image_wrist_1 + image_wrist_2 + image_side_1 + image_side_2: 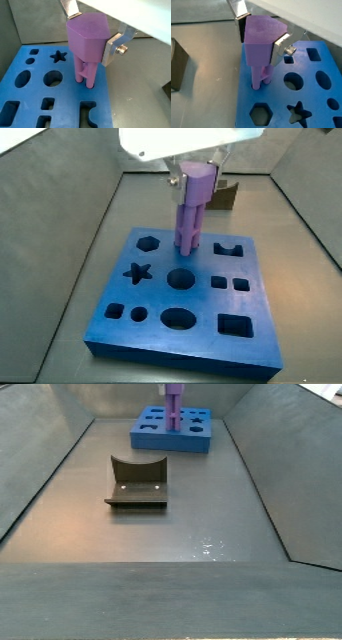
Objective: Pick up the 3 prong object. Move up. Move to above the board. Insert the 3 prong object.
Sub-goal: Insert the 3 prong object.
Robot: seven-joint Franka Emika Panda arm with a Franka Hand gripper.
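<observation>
My gripper is shut on the 3 prong object, a tall purple peg held upright by its thick top. The silver fingers clamp it from two sides in both wrist views. The peg's thin prongs reach down to the top of the blue board, near one edge. The holes at the prong tips show as dark rims around them. In a side view the peg stands over the board's far middle, between the hexagon hole and a notched hole. The peg and the board also show far off in a side view.
The dark fixture stands on the grey floor in the middle of the bin, well apart from the board; it also shows behind the peg in a side view and at a wrist view's edge. Sloped grey walls surround the floor.
</observation>
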